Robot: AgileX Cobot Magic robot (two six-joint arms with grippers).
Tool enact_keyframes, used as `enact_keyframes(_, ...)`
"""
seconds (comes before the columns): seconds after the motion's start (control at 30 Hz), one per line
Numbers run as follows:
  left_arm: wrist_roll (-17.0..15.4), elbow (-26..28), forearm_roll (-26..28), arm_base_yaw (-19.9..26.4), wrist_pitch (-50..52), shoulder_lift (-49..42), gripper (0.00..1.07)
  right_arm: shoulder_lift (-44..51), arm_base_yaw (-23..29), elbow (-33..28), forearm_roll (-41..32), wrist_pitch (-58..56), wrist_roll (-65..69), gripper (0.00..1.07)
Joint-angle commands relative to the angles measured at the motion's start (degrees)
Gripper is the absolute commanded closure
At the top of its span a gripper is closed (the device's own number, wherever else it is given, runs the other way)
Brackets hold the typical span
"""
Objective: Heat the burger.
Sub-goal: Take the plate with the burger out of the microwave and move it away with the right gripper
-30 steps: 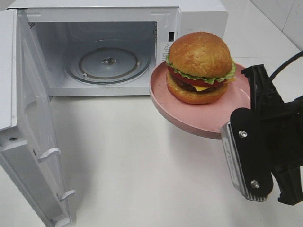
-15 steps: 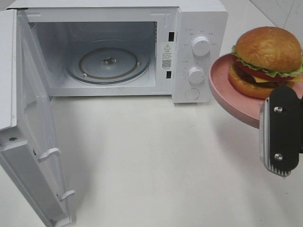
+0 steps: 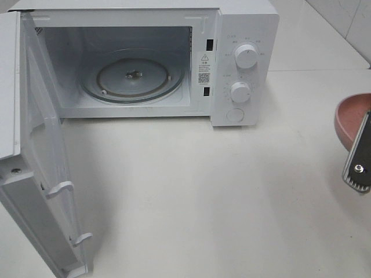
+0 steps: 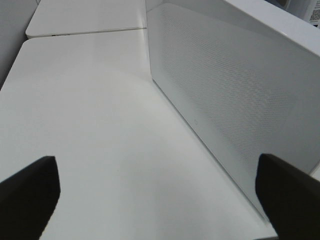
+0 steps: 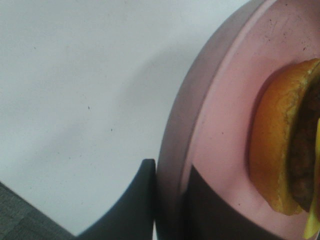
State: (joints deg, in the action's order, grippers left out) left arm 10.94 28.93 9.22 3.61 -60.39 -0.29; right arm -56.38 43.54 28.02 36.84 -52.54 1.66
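The burger lies on a pink plate; only its golden bun edge and dark filling show, in the right wrist view. My right gripper is shut on the plate's rim, one dark finger under it and one on top. In the exterior view just a sliver of the plate and one finger of the right gripper show at the right edge, and the burger is cut off. My left gripper is open, with nothing between its fingertips, beside a white perforated panel.
The white microwave stands at the back with its door swung wide open to the left. Its glass turntable is bare. Two knobs sit on its right panel. The white tabletop spreads in front.
My right gripper has carried the plate and burger to the right, from in front of the microwave's knob panel to the right edge of the exterior view. The burger has left that view.
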Motion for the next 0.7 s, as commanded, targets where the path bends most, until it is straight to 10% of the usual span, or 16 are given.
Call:
enact_keyframes(0.03,-0.06,-0.06,0.34,0.34,0.63,-0.97,0.07,0.86,-0.17,0.57,3.72,-3.38,4.3,1.04)
enact_keyframes(0.7,-0.06,-0.06,0.34,0.34,0.63,-0.97,0.07,-15.41,-0.17,0.34,12.2,-3.67,41.65,1.03)
